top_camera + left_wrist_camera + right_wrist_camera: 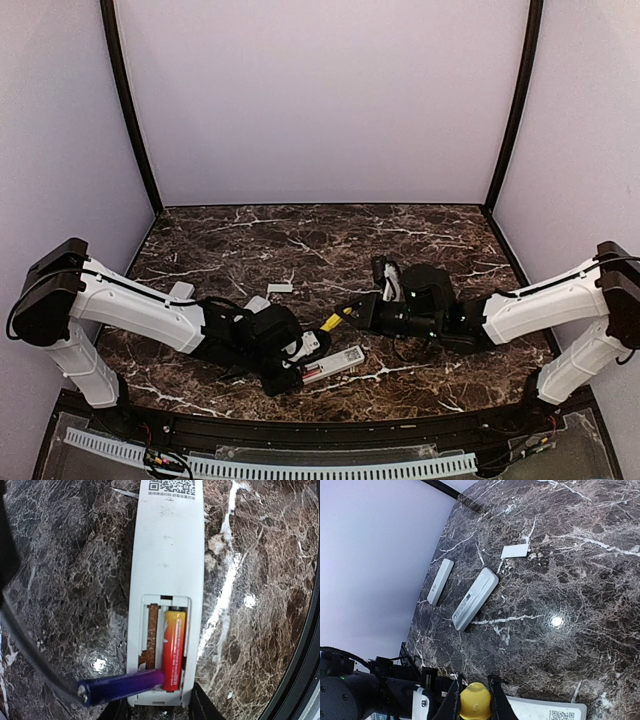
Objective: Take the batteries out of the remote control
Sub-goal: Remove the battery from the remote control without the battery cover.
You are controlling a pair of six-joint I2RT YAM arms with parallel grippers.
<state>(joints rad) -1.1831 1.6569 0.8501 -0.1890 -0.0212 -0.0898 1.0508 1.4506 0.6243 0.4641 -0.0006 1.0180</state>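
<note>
The left gripper [159, 711] was closed on the near end of the remote [167, 555], a finger on each side, holding it back-up with the compartment open. The blue battery [120, 687] lay tilted across the remote's lower left corner, apparently out of its slot, one end touching the orange battery [173, 647], which sat in the right-hand slot. The right gripper [475, 702] was clamped on the yellow handle of the screwdriver [335, 320], just behind the remote.

The step seemed to be prising out the blue battery. That would go best with the tip worked under one end and levered up gently while the left grip held firm. The loose blue battery might roll if jolted.

The remote sat close to the near edge of the table [420, 230], so cells should be tipped away from it. Two spare remotes [440, 581] [475, 599] and a cover [515, 551] lay behind the left arm. Centre and right offered more room.
</note>
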